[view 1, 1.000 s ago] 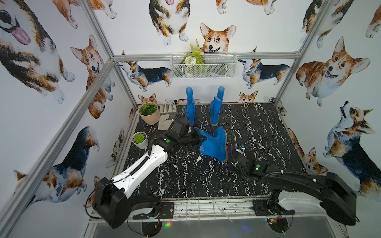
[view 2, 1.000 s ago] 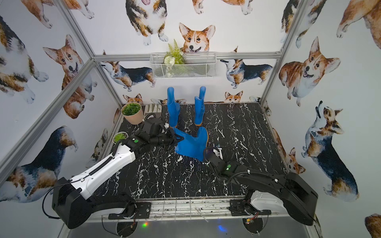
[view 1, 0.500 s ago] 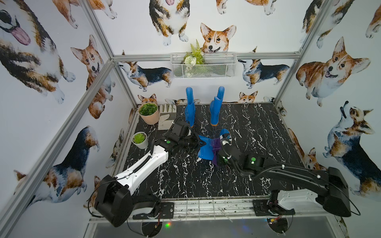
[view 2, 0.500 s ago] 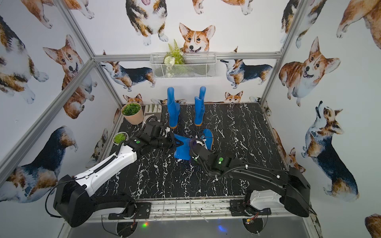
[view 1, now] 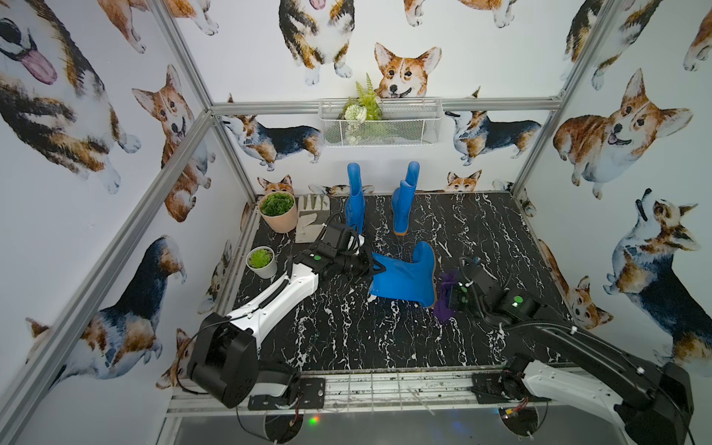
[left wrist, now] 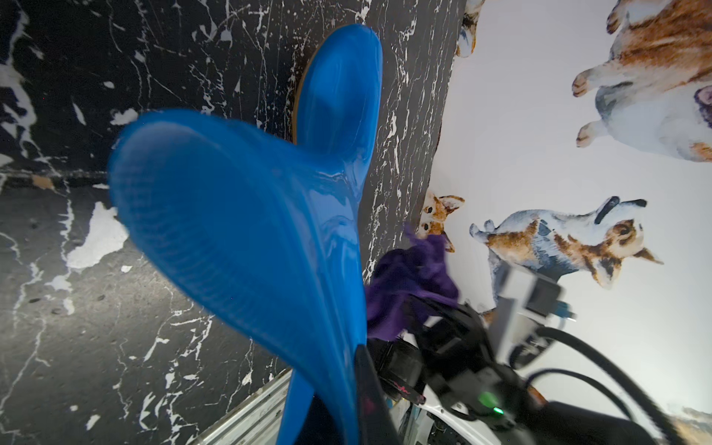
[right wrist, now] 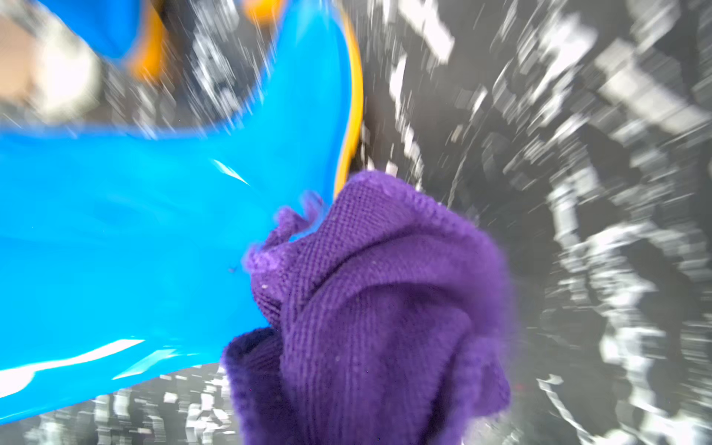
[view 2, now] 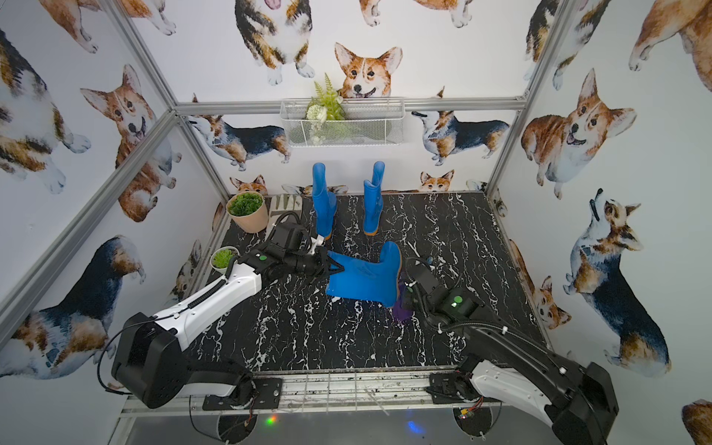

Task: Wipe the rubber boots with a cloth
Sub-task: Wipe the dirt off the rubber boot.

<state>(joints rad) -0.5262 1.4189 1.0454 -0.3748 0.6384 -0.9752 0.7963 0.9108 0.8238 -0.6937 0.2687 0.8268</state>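
– Several blue boots are on the black marbled table [view 1: 346, 331]. Which one is being handled?
– The lying boot [view 1: 404, 277] in the middle. It is on its side, toe toward the back wall, orange-yellow sole facing the right arm, shaft mouth facing the left arm.
– And the others?
– A standing boot [view 1: 354, 206] is upright by the back wall, near the pale glove [view 1: 312, 223]; a second standing boot [view 1: 402, 210] is upright further along that wall.
– What are the left fingers doing?
– The left gripper [view 1: 373, 267] is clamped narrow on the rim of the lying boot's shaft mouth.
– Where is the cloth?
– The purple cloth [view 1: 443, 308] is bunched in the right gripper [view 1: 454, 298], whose fingers are closed tight on it and mostly buried in its folds. It hangs just beside the sole at the heel end. The right wrist view is smeared; the cloth [right wrist: 385, 308] overlaps the blue heel there, but whether it touches I cannot tell.
– Anything else in the scene?
– A tan pot [view 1: 281, 223] of green leaves in the back corner, a small white pot [view 1: 266, 271] with a succulent near the left arm, and a wire basket [view 1: 408, 127] with a fern on the back wall.
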